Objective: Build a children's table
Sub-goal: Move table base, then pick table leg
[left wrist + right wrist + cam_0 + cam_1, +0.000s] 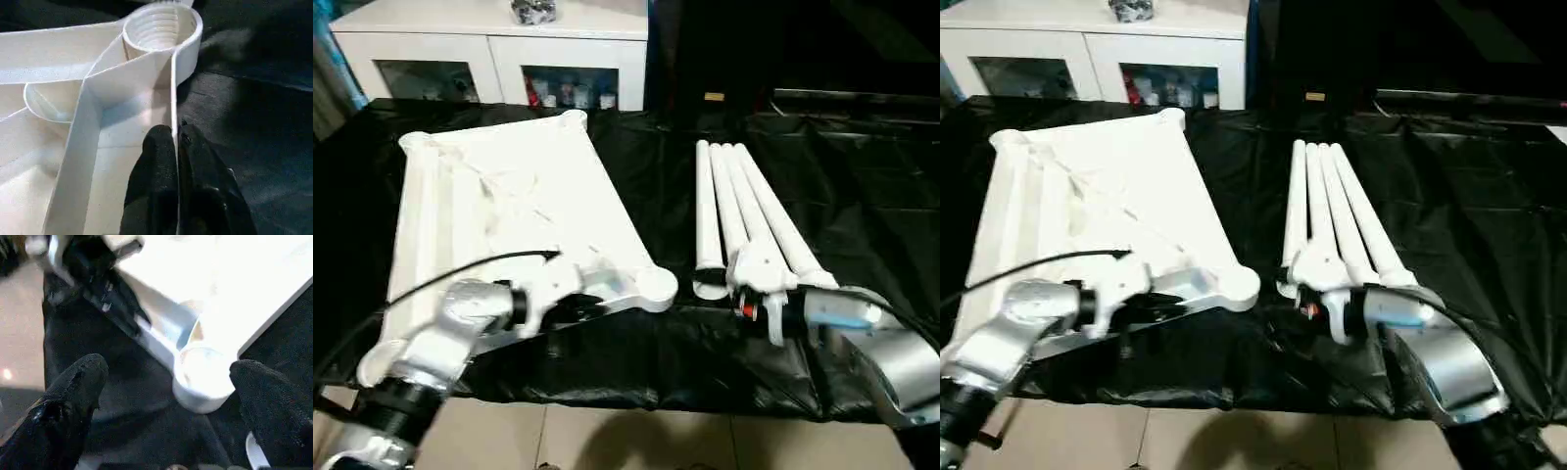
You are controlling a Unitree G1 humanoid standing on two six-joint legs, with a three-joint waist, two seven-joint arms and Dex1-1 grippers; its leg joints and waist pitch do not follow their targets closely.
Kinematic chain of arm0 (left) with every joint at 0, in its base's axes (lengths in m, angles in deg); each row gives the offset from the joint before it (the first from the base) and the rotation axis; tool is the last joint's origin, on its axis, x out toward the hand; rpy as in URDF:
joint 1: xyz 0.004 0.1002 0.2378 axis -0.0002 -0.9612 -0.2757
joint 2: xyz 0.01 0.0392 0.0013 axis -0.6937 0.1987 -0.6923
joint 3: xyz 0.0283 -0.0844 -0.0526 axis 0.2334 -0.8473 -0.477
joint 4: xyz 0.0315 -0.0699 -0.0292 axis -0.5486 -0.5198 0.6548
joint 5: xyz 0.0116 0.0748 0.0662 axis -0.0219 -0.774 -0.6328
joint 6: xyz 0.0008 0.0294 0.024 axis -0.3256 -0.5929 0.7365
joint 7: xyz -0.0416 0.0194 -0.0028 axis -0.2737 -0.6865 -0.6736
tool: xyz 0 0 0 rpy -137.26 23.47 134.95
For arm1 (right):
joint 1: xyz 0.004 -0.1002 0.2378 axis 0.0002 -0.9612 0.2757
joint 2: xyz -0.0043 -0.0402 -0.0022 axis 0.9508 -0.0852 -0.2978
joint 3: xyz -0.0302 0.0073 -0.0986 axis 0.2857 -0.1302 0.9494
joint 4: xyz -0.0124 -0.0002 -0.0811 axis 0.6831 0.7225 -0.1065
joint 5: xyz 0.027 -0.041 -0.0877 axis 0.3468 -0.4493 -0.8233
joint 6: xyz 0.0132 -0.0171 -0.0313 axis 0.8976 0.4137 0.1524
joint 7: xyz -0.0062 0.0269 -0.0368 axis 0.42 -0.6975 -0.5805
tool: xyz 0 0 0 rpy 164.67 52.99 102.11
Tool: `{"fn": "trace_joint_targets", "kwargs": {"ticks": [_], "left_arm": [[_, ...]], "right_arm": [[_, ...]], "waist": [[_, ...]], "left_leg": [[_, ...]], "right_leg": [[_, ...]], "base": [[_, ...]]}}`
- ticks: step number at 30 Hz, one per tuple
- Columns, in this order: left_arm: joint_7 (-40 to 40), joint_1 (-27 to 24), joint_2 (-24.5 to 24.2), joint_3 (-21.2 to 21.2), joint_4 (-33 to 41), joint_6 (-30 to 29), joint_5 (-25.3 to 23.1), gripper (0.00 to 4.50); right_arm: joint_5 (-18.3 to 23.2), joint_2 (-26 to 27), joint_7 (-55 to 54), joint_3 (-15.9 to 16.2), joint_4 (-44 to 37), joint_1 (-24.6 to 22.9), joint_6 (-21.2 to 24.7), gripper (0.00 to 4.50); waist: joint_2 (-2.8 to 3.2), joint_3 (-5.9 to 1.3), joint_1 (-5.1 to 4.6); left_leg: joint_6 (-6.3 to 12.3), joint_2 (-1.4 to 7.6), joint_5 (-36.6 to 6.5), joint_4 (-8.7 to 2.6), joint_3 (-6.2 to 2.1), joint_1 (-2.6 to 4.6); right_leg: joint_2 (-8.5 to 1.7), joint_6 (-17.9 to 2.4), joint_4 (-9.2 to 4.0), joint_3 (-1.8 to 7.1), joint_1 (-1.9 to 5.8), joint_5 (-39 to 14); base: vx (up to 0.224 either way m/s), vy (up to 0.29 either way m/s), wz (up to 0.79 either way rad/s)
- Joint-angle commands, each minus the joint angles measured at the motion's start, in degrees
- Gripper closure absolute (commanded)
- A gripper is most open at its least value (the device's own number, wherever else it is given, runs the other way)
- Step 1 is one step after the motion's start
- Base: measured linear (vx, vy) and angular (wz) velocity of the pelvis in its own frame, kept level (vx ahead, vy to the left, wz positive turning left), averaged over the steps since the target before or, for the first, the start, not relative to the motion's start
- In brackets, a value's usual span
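Four white tubular legs (744,211) lie side by side on the black-covered desk (862,196), to the robot's right of the tabletop (499,215) and well apart from it; their far ends sit close together and their near ends fan out a little; the tabletop lies upside down on the same desk, ribbed underside up, with a round corner socket (656,286) at its near right corner, the corner closest to the legs; the left gripper (176,134) is at the tabletop's near edge, just beside that socket; in the left wrist view its two black fingers (154,161) are pressed almost together on either side of the thin upright rim wall of the tabletop, pinching it; the threaded socket (161,27) stands just beyond the fingertips along that rim; the right gripper (168,369) hangs at the near ends of the legs, between them and the tabletop's socket corner; its fingers (78,382) stand spread wide with nothing between them; the right wrist view looks past them at the round socket (200,377) and at the left gripper (105,289) clamped on the rim next to it; beyond the tabletop's far edge stands a white cabinet (489,49) with glass doors.
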Motion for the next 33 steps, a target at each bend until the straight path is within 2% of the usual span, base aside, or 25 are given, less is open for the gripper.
{"fn": "trace_joint_targets", "kwargs": {"ticks": [1, 4, 5, 8, 11, 12, 14, 16, 18, 20, 23, 25, 26, 29, 31, 33], "left_arm": [[-1.8, -0.6, -0.8, -1.2, 3.0, -0.9, 2.3, 3.86], [-1.2, -1.1, -1.0, -3.0, 6.1, -2.3, 3.8, 3.73], [-0.5, -0.3, -1.0, -4.8, 8.0, -4.3, 5.4, 3.63], [0.2, 1.6, -1.1, -6.5, 9.9, -7.6, 6.7, 3.37], [3.9, 3.6, -1.5, -5.0, 8.9, -7.8, 1.8, 3.19], [4.5, 3.9, -1.6, -4.8, 8.7, -8.0, 1.0, 2.98], [5.9, 4.7, -1.6, -4.0, 7.6, -7.6, -1.2, 2.96], [7.0, 5.0, -0.4, -4.2, 7.5, -8.3, -0.6, 2.85], [6.2, 4.8, 0.0, -4.0, 9.5, -10.7, 1.3, 2.51], [5.1, 4.5, 0.2, -4.0, 11.3, -12.5, 3.0, 2.47], [3.2, 4.2, 0.4, -3.9, 13.9, -14.6, 4.9, 2.1], [2.4, 4.1, 0.3, -3.6, 14.5, -15.4, 5.2, 2.04], [1.9, 3.9, 0.2, -3.6, 15.2, -15.8, 5.8, 1.8], [1.6, 4.0, 0.0, -3.3, 16.0, -16.3, 5.9, 1.66], [1.5, 4.1, -0.2, -3.1, 16.6, -17.2, 6.3, 1.37], [1.6, 4.1, -0.4, -3.0, 16.9, -17.5, 6.3, 1.37]], "right_arm": [[2.0, 0.7, -1.1, -2.2, -1.1, 1.8, 1.7, 0.0], [3.0, 3.0, -3.6, -3.9, -0.3, 3.7, 2.5, 0.0], [1.2, 7.2, -11.2, -6.2, 4.1, 7.8, 4.7, 0.0], [-1.3, 11.2, -19.5, -8.1, 10.5, 13.0, 8.3, 0.0], [-5.6, 14.5, -29.6, -9.0, 21.0, 18.7, 8.3, 0.0], [-5.9, 15.0, -30.8, -9.2, 22.3, 19.4, 8.1, 0.0], [-6.0, 17.1, -36.2, -11.5, 27.7, 21.9, 7.8, 0.0], [-7.4, 18.6, -40.7, -12.4, 33.7, 24.4, 6.1, 0.0], [-8.4, 19.9, -43.4, -13.1, 37.9, 26.2, 5.2, 0.0], [-8.5, 20.6, -44.7, -13.6, 40.0, 27.0, 5.2, 0.0], [-9.4, 21.2, -46.1, -13.8, 44.6, 28.3, 4.9, 0.0], [-8.5, 21.6, -45.4, -14.3, 45.7, 28.6, 4.3, 0.0], [-8.5, 21.7, -44.7, -13.9, 46.9, 28.8, 4.3, 0.0], [-9.0, 22.1, -44.7, -13.8, 49.7, 29.8, 3.7, 0.0], [-9.1, 22.2, -44.4, -13.9, 51.2, 30.4, 3.4, 0.0], [-8.6, 22.4, -43.7, -14.3, 52.2, 30.8, 2.7, 0.0]], "waist": [[-0.48, -3.41, 0.3], [-0.45, -3.54, 0.37], [-0.63, -3.47, 0.35], [-0.72, -3.44, 0.22], [-0.71, -3.45, 0.24], [-0.62, -3.71, 0.23], [-0.52, -3.92, 0.25], [-0.78, -4.25, 0.28], [-0.87, -4.31, 0.45], [-0.87, -4.27, 0.58], [-0.75, -4.14, 0.5], [-0.81, -3.99, 0.43], [-0.79, -3.9, 0.4], [-0.81, -3.87, 0.41], [-0.93, -3.78, 0.33], [-0.86, -3.73, 0.38]], "left_leg": [[1.82, 1.35, -8.6, -4.33, 0.26, -0.44], [1.87, 1.38, -7.1, -4.27, 0.39, -0.3], [1.65, 1.26, -6.2, -4.25, 0.48, -0.31], [-0.19, 0.95, -6.2, -4.33, 0.59, -0.12], [-1.65, 0.81, -6.5, -4.3, 0.74, 0.1], [-1.92, 0.72, -5.0, -4.17, 0.72, 0.0], [-1.85, 0.64, -2.9, -4.05, 0.73, -0.11], [-1.44, 0.47, -0.3, -3.78, 0.81, -0.25], [-1.01, 0.37, 0.6, -3.64, 0.97, -0.48], [-0.49, 0.46, 0.5, -3.66, 1.0, -0.49], [-0.36, 0.52, -0.7, -3.65, 1.06, -0.45], [-0.45, 0.56, -2.3, -3.74, 1.1, -0.43], [-0.7, 0.57, -3.2, -3.79, 1.06, -0.46], [-1.09, 0.61, -3.9, -3.8, 1.08, -0.42], [-1.25, 0.62, -4.5, -3.88, 1.03, -0.48], [-1.44, 0.66, -5.3, -3.86, 1.06, -0.42]], "right_leg": [[-2.78, -10.6, -3.92, 2.08, 2.82, -14.6], [-2.64, -11.6, -3.59, 2.02, 2.8, -11.4], [-2.55, -12.2, -3.38, 2.02, 2.68, -10.2], [-2.46, -12.4, -3.42, 1.96, 2.67, -11.4], [-2.35, -11.6, -3.42, 2.03, 2.57, -11.6], [-2.37, -11.5, -3.11, 2.07, 2.83, -9.2], [-2.3, -11.8, -2.7, 2.08, 3.05, -4.9], [-2.19, -12.6, -2.2, 2.07, 3.32, 0.0], [-2.23, -13.8, -1.99, 2.05, 3.36, 2.0], [-2.3, -14.2, -1.88, 2.04, 3.38, 2.1], [-2.28, -14.4, -2.01, 1.97, 3.32, 1.1], [-2.28, -13.9, -2.18, 1.96, 3.27, -1.0], [-2.3, -13.4, -2.31, 1.97, 3.29, -2.6], [-2.33, -13.0, -2.45, 2.01, 3.23, -4.1], [-2.31, -12.6, -2.46, 1.99, 3.15, -5.6], [-2.38, -12.2, -2.62, 2.04, 3.05, -7.0]], "base": [[0.0, 0.0, 0.0], [0.0, 0.0, 0.0], [0.0, 0.0, 0.0], [0.0, 0.0, 0.0], [0.0, 0.0, 0.0], [0.0, 0.0, 0.0], [0.0, 0.0, 0.0], [0.0, 0.0, 0.0], [0.0, 0.0, 0.0], [0.0, 0.0, 0.0], [0.0, 0.0, 0.0], [0.0, 0.0, 0.0], [0.0, 0.0, 0.0], [0.0, 0.0, 0.0], [0.0, 0.0, 0.0], [0.0, 0.0, 0.0]]}}
